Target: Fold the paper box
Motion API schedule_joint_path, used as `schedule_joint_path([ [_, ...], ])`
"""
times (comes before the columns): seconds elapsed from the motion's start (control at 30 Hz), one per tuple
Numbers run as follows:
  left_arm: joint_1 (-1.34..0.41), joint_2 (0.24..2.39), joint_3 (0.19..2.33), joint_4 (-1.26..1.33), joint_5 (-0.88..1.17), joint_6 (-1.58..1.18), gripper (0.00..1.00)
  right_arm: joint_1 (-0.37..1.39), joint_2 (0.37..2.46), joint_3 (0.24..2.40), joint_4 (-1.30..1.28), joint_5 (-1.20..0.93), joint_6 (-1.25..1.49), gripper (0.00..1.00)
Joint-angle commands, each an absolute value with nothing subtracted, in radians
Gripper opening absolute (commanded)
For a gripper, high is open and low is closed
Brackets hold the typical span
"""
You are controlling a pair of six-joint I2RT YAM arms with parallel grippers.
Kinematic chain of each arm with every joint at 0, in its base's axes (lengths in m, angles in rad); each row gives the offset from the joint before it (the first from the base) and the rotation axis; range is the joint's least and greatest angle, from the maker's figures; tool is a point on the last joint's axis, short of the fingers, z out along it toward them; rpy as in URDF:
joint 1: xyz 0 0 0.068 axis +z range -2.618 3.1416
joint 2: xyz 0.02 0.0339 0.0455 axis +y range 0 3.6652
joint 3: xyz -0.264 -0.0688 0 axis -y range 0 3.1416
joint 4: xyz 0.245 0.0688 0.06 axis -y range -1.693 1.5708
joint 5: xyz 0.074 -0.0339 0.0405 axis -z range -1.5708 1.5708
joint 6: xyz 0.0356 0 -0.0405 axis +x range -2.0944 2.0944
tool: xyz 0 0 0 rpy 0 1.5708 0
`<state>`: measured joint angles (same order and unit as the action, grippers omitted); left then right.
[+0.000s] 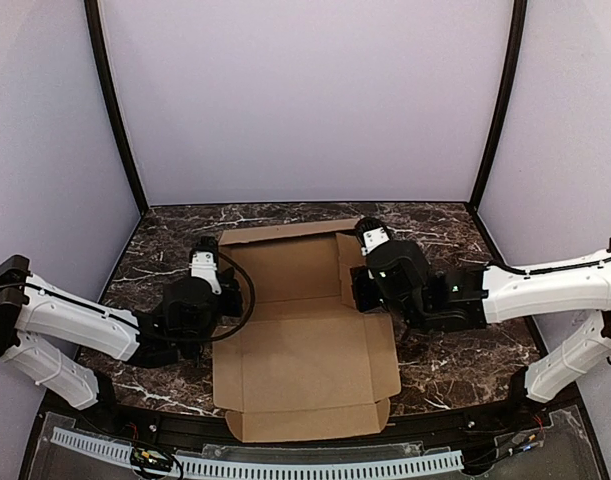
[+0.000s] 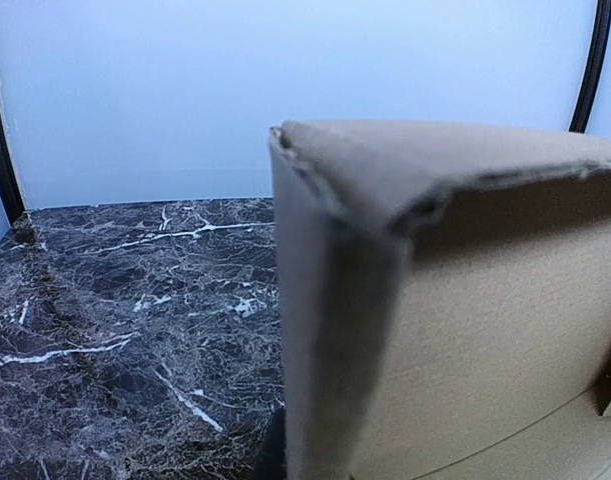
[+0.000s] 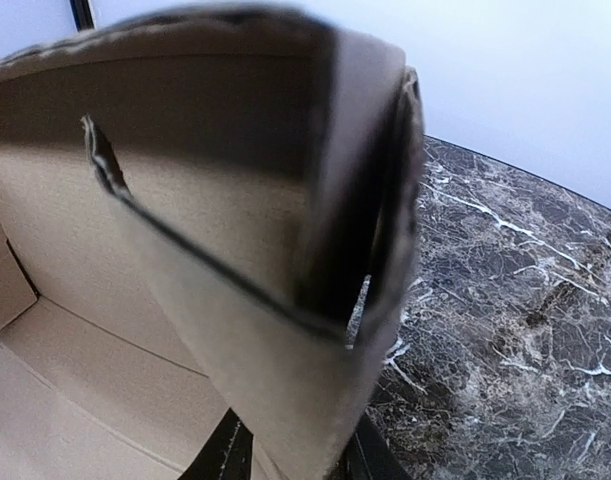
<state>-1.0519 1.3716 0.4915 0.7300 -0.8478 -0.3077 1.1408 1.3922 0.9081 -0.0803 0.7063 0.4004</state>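
We read nothing on the paper box (image 1: pixel 295 360): its brown cardboard faces are plain. No text, label, brand, number or sign is legible elsewhere in our three views.

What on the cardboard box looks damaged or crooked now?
The box has one crushed corner, at its far left: in the left wrist view the top edge there is dented and frayed. The right side flap also stands crooked, bent inward.
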Motion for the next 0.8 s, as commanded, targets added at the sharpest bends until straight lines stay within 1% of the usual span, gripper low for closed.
schedule_joint_path([
  [0.0,-1.086,1.325,0.465,0.777,-0.815,-0.301,0.01,1.134,1.392,0.878,0.061,0.758,0.371,0.30],
  [0.13,-1.103,1.309,0.459,0.770,-0.820,-0.302,0.01,1.130,1.376,0.858,0.108,0.755,0.357,0.43],
  [0.2,-1.113,1.305,0.457,0.770,-0.824,-0.298,0.01,1.123,1.371,0.855,0.123,0.757,0.352,0.46],
  [0.27,-1.125,1.305,0.456,0.773,-0.834,-0.287,0.01,1.115,1.366,0.852,0.135,0.756,0.344,0.46],
  [0.37,-1.137,1.304,0.450,0.779,-0.846,-0.272,0.01,1.110,1.362,0.851,0.136,0.761,0.336,0.40],
  [0.5,-1.142,1.300,0.444,0.786,-0.861,-0.265,0.01,1.111,1.347,0.841,0.136,0.768,0.334,0.29],
  [0.67,-1.143,1.318,0.437,0.819,-0.893,-0.252,0.01,1.110,1.340,0.824,0.120,0.777,0.342,0.10],
  [0.73,-1.143,1.340,0.437,0.857,-0.903,-0.230,0.01,1.109,1.344,0.816,0.116,0.781,0.348,0.06],
  [0.77,-1.144,1.356,0.438,0.877,-0.904,-0.217,0.04,1.108,1.348,0.814,0.115,0.781,0.351,0.04],
])
